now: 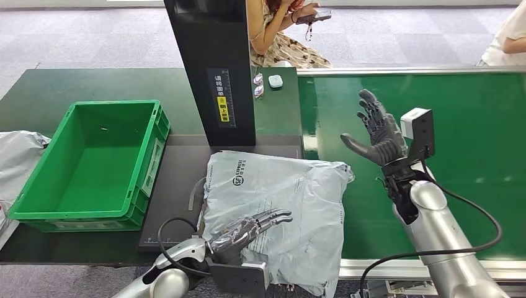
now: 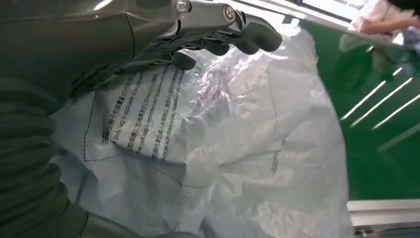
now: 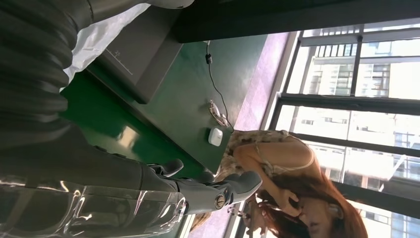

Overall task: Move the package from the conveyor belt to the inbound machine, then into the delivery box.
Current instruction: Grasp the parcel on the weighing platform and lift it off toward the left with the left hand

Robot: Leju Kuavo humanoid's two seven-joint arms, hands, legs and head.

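A pale plastic mail package with a printed logo lies half on the dark scanner plate of the inbound machine and half over the conveyor's edge. My left hand rests flat on its near left part with fingers stretched out; the left wrist view shows those fingers lying over the crinkled package. My right hand is raised above the green conveyor belt, just right of the package, fingers spread and holding nothing. The green delivery box stands empty at the left.
A grey bag lies at the far left edge. Glasses and a small white case sit behind the machine's column. A person sits beyond the table holding a phone; another person's arm is at the far right.
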